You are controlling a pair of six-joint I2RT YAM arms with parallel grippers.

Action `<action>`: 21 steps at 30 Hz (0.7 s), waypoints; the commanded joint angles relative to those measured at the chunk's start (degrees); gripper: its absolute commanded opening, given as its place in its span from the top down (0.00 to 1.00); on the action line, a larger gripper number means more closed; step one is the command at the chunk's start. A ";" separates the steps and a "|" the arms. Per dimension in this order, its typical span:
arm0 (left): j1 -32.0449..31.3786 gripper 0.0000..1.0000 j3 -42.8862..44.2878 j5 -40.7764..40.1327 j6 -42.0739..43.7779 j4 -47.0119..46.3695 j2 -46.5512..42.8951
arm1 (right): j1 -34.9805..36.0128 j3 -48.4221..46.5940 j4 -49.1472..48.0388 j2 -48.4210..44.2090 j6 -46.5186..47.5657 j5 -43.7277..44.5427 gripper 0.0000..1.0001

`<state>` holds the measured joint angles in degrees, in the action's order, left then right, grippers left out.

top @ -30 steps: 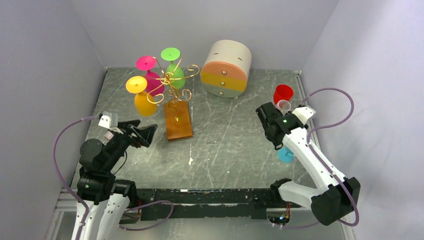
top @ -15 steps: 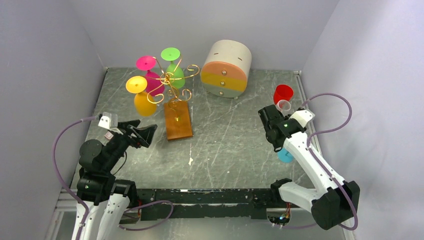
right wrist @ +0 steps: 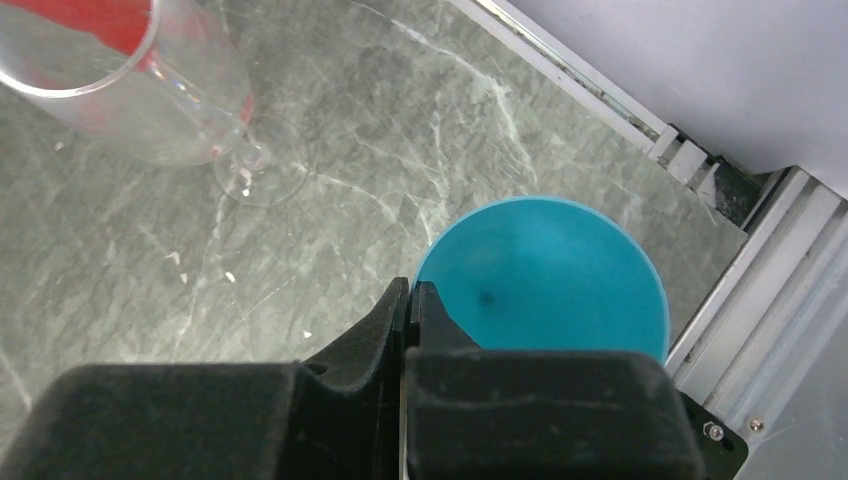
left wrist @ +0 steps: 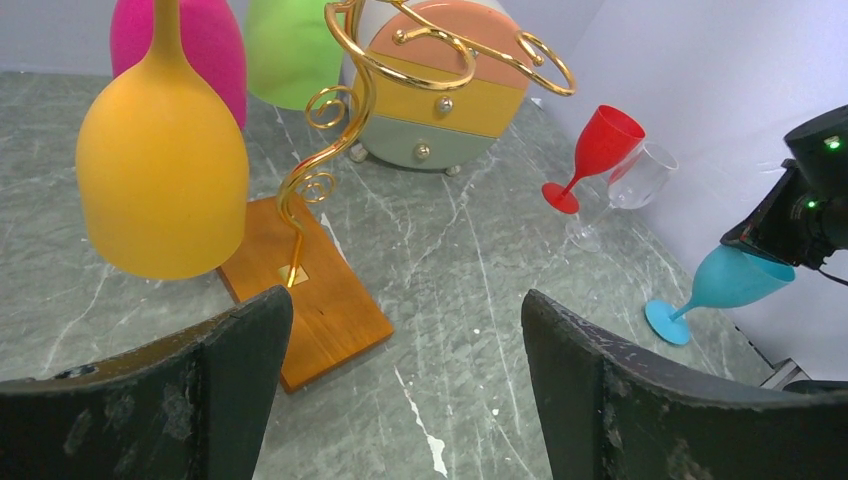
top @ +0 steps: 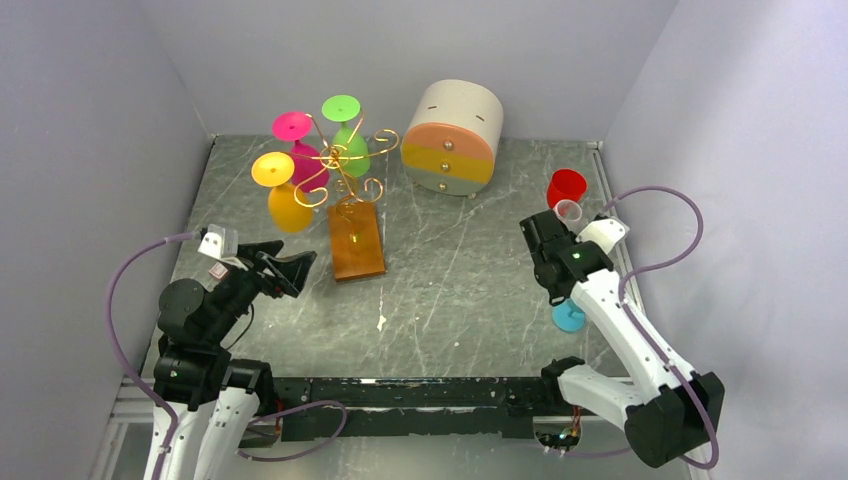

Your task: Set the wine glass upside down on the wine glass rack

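Item: blue wine glass [top: 568,316], lower right of the top view; my right fingers [right wrist: 385,330] pinched closed on its rim; left fingers [left wrist: 230,350] spread, empty. Destination: rack [top: 340,165], upper left; I'd lift gently, invert, then thread the stem into a free scroll.

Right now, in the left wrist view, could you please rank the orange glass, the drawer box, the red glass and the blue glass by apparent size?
1. orange glass, though it hangs nearest the camera
2. drawer box
3. blue glass
4. red glass
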<state>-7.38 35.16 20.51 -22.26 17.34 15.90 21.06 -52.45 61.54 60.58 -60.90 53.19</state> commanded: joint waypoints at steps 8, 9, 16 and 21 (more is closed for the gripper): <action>0.79 0.11 -0.79 2.39 0.64 -2.51 -0.68 | -0.32 -0.17 -11.35 -10.69 15.70 -10.00 1.00; 0.78 0.11 -0.87 2.46 0.64 -2.64 -0.54 | -0.32 -0.09 -11.84 -11.41 16.39 -10.49 1.00; 0.78 0.10 -1.00 3.05 0.41 -4.69 -0.23 | -0.32 -1.99 -13.06 -13.92 20.21 -15.73 1.00; 0.82 0.12 -0.69 8.11 -2.99 -9.01 0.88 | -0.32 -3.04 -15.65 -17.34 23.89 -21.84 1.00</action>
<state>-7.18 34.63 23.57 -22.83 14.28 15.79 21.06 -53.19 49.69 46.35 -41.63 37.10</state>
